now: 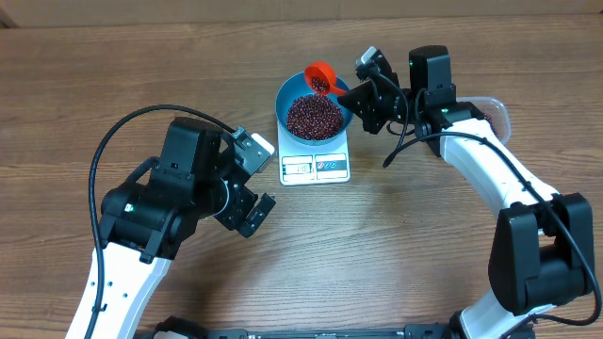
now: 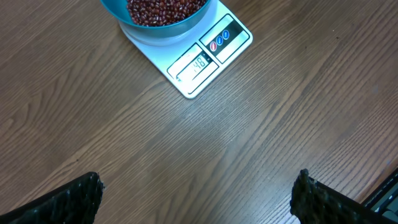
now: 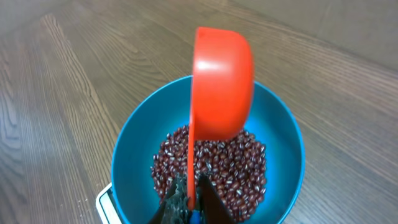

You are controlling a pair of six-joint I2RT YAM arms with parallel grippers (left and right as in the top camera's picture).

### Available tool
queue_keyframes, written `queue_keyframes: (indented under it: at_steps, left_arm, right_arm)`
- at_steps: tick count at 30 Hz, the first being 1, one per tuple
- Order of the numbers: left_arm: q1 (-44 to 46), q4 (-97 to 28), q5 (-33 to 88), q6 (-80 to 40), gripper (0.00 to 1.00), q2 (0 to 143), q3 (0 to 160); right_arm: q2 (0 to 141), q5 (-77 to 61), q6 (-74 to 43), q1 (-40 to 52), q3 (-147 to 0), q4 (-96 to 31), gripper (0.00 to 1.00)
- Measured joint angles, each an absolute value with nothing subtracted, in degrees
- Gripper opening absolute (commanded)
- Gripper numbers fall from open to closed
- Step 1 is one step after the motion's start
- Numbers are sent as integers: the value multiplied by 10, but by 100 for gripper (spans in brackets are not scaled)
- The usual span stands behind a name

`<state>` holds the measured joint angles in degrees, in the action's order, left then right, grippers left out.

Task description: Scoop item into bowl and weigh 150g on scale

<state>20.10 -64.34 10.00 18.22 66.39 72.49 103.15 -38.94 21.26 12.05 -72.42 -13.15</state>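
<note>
Beans [image 1: 314,115] fill the bowl [image 1: 285,97] on the scale [image 1: 316,168] near the desk's [image 1: 94,75] far edge. Right gripper [image 3: 189,205] clenches a tilted orange scoop [image 1: 320,76], perhaps part-full, above; left gripper [image 2: 198,186] hangs released.

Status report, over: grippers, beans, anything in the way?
Left gripper open, apart from the scale. Right gripper shut on orange scoop, tipped over blue bowl. Beans heaped in bowl, on scale. Nothing in the way.

White links [image 1: 490,169], black joint housings [image 1: 179,155], black cables [image 1: 92,179], ridged left claw fingers [image 2: 68,202].
</note>
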Motion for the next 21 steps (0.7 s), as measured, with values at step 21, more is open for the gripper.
queue_keyframes:
  at_steps: [21]
  left_arm:
    - [201,-643,100,182,100,664,725]
  right_arm:
    - [1032,-372,260,120,-724,-145,4]
